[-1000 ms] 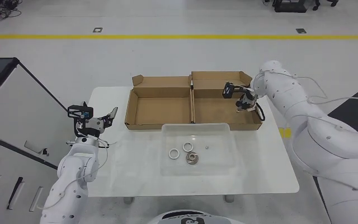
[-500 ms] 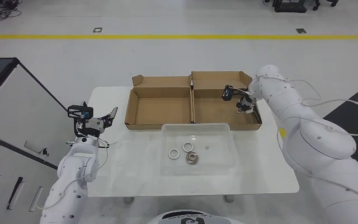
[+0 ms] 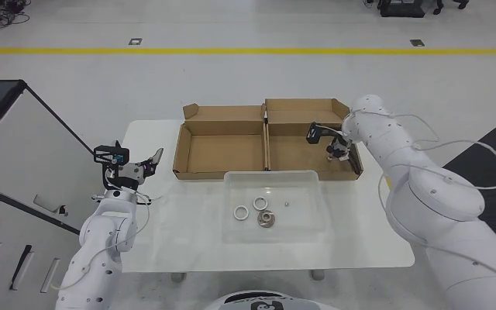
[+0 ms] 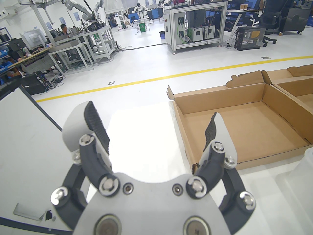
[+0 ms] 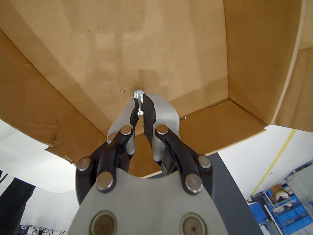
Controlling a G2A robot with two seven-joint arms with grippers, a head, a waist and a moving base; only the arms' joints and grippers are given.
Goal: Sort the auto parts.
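Observation:
My right gripper is shut on a small silver bolt, its hex head pointing at the floor of the right cardboard box. From above, this gripper hangs low over the box's near right corner. The left gripper stands open with nothing between its fingers, at the table's left edge, apart from the left cardboard box. In the clear plastic tray lie two rings, a round metal part and a tiny piece.
The two open cardboard boxes stand side by side at the back of the white table, the tray right in front of them. A slanted white board stands off the table's left side.
The right arm has drawn in, and its gripper with the bolt has shifted slightly and dropped lower into the right box's near right corner. The left arm has kept still.

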